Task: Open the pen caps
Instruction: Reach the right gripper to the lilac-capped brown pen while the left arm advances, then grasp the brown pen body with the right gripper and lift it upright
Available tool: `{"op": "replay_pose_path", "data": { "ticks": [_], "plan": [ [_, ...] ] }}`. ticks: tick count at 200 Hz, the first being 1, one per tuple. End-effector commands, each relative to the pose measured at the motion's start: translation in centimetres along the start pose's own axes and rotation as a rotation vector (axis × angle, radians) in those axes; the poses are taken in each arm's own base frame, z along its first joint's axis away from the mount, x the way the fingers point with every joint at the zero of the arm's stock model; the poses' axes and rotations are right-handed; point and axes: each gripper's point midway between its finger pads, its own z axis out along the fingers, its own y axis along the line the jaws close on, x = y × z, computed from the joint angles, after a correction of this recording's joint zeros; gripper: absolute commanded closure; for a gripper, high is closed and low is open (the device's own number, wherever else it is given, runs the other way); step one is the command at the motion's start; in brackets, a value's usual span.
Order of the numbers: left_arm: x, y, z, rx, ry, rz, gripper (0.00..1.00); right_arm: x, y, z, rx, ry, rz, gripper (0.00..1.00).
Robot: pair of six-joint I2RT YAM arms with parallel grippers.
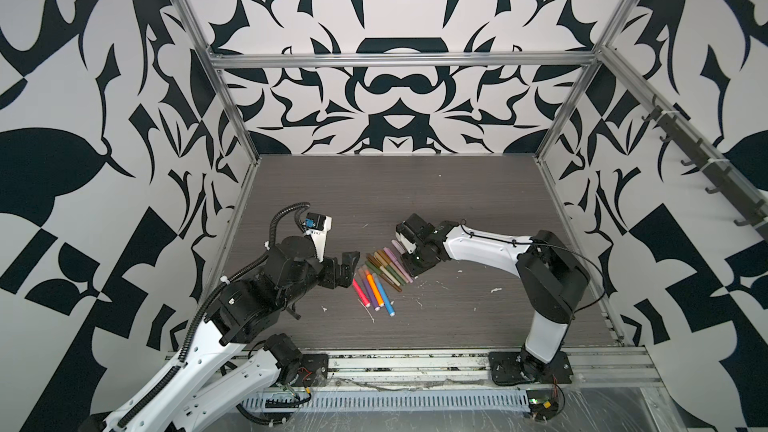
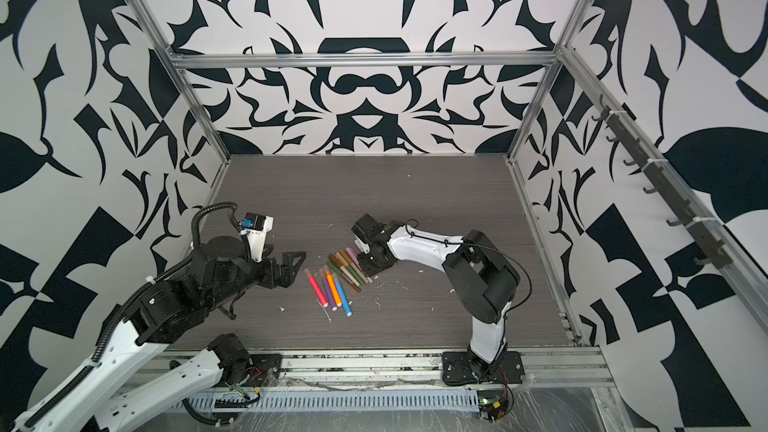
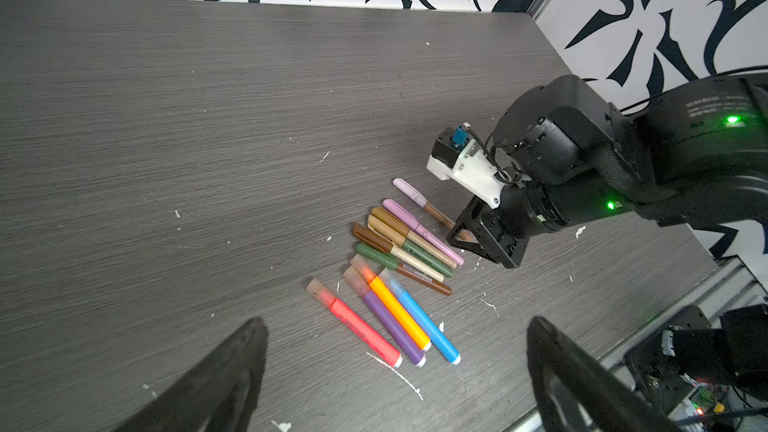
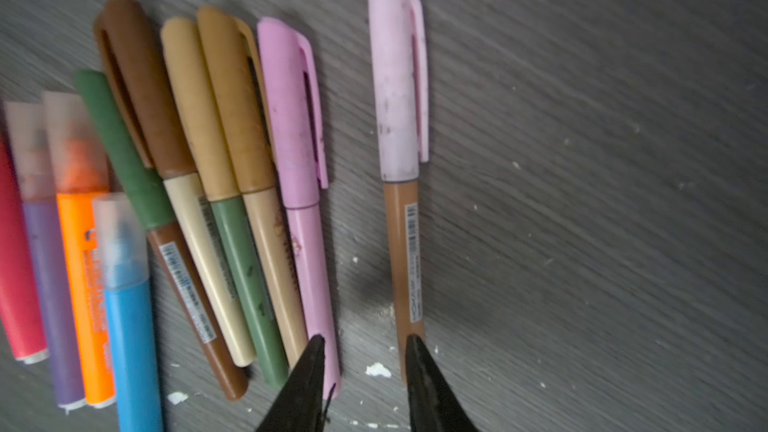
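Note:
Several thin muted pens [image 1: 386, 265] lie side by side, each with its pen cap on: olive, brown, tan, pink. One brown pen [image 4: 401, 243] with a lilac cap [image 4: 395, 76] lies a little apart. Beside them are bright pink, purple, orange and blue pens [image 3: 399, 313] with translucent caps [image 3: 361, 268]. My right gripper [image 4: 362, 338] hovers low over the pen tails, jaws a narrow gap apart with bare table between; one fingertip [image 4: 409, 351] overlaps the brown pen, the other the pink pen. In both top views the right gripper [image 1: 409, 271] [image 2: 370, 272] is at the row's right end. My left gripper [image 3: 399, 322] [image 1: 351, 268] stands wide open, left of the bright pens.
The dark wood-grain table [image 1: 415, 201] carries scattered white specks [image 1: 494, 289]. Aluminium frame posts and patterned walls close in three sides. A metal rail [image 1: 415, 361] with the arm bases runs along the front edge.

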Motion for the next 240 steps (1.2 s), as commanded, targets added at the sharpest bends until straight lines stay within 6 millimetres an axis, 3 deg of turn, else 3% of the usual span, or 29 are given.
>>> {"op": "replay_pose_path", "data": {
  "ticks": [1, 32, 79, 111, 131, 156, 194, 240],
  "plan": [
    [0.4, 0.6, 0.0, -0.030, 0.016, 0.009, 0.02, -0.6, -0.2, -0.7, 0.027, -0.010, -0.035, 0.64],
    [0.5, 0.6, 0.2, -0.033, 0.022, 0.015, 0.02, -0.5, -0.6, 0.0, 0.053, 0.006, -0.036, 0.66],
    [0.7, 0.5, 0.7, -0.031, 0.042, 0.014, 0.07, 0.3, -1.9, 0.7, 0.110, 0.016, -0.034, 0.77],
    [1.3, -0.2, 1.0, 0.003, 0.070, -0.076, 0.04, 0.7, -2.7, -0.1, 0.141, -0.018, -0.030, 0.85],
    [2.0, -2.4, 1.8, 0.112, 0.124, -0.199, 0.06, 0.8, -2.2, -1.6, 0.098, -0.051, -0.029, 0.92],
    [2.4, -3.9, 3.6, 0.156, 0.180, -0.320, 0.05, 1.2, -1.3, -5.1, 0.018, -0.110, -0.020, 0.93],
    [2.4, -6.0, 7.4, 0.213, 0.234, -0.396, 0.06, 3.9, -0.1, -10.8, -0.098, -0.167, 0.006, 0.94],
    [2.1, -8.0, 11.1, 0.252, 0.290, -0.408, 0.10, 7.0, 0.4, -12.5, -0.197, -0.197, 0.111, 0.99]
  ]
}}
